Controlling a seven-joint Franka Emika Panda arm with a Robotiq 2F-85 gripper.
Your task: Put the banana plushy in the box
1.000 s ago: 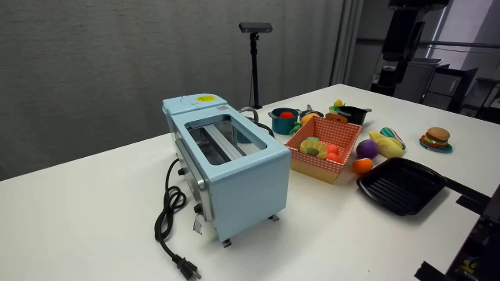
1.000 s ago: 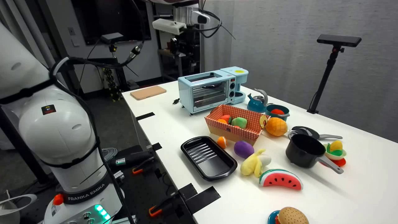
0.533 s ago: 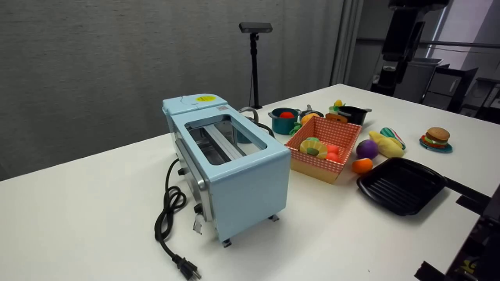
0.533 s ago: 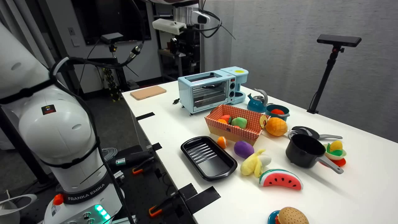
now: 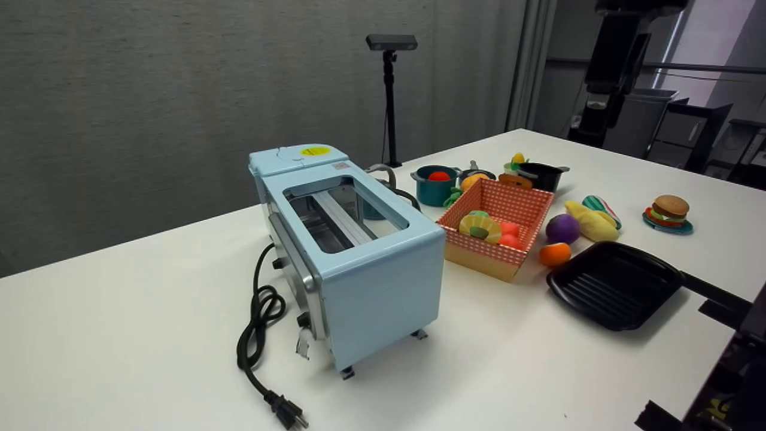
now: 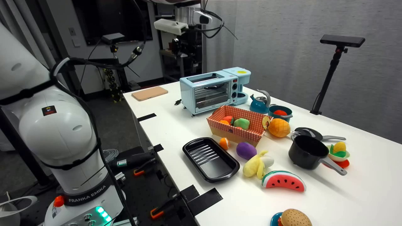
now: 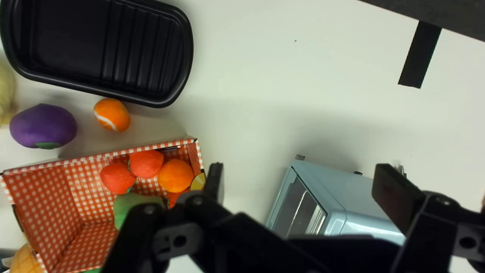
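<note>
The banana plushy (image 5: pixel 593 224) is pale yellow and lies on the table beside a purple eggplant toy; it also shows in an exterior view (image 6: pixel 253 165). Only its edge shows at the far left of the wrist view (image 7: pixel 5 91). The box (image 5: pixel 479 264), tan outside and red checked inside, holds several toy foods; it also shows in an exterior view (image 6: pixel 230 135) and at lower left in the wrist view (image 7: pixel 41 208). My gripper (image 7: pixel 303 189) is open and empty, high above the table near the toaster, apart from the banana plushy and box.
The light-blue toaster (image 6: pixel 210 92) stands beside the box. A black pan (image 6: pixel 211 160), a purple eggplant (image 6: pixel 246 151), a small orange (image 6: pixel 224 143) and a watermelon slice (image 6: pixel 284 181) lie around the banana plushy. A black pot (image 6: pixel 307 152) and toy burger (image 6: pixel 295 218) stand farther off.
</note>
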